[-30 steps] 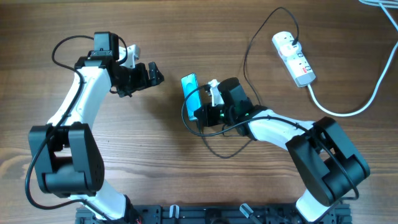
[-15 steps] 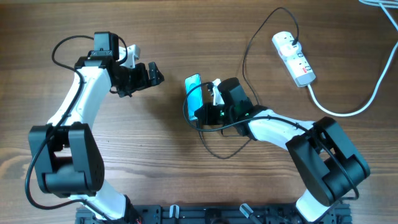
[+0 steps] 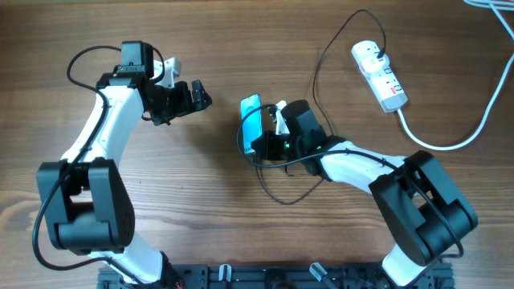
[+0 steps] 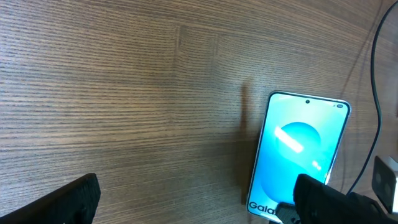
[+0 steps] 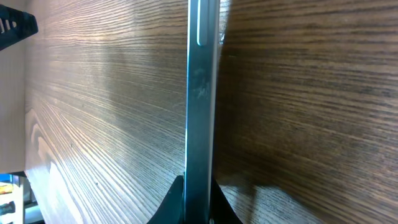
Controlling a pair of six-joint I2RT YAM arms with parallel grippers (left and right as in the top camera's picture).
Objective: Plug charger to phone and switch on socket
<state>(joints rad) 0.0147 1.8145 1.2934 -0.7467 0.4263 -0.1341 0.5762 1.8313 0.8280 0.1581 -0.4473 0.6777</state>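
The phone [image 3: 250, 119], its screen glowing teal, is tipped up on its long edge at the table's centre. My right gripper [image 3: 262, 144] is shut on its near end. The right wrist view shows the phone [image 5: 200, 93] edge-on, pinched between the jaws of my right gripper [image 5: 198, 190]. My left gripper [image 3: 201, 95] hovers open to the phone's left, apart from it. From the left wrist, the screen of the phone [image 4: 298, 155] faces my left gripper [image 4: 199, 205]. The charger [image 3: 318, 76], a thin black cable, runs from the socket [image 3: 380, 76] and loops under my right arm. Its tip is hidden.
A thick pale cable [image 3: 454, 143] leaves the socket and curves off toward the right edge. The black cable's loop [image 3: 281, 197] lies on the wood in front of the right arm. The arm bases stand at the near edge.
The right gripper has shifted the phone slightly to the right and tilted it more upright. The left arm has not moved.
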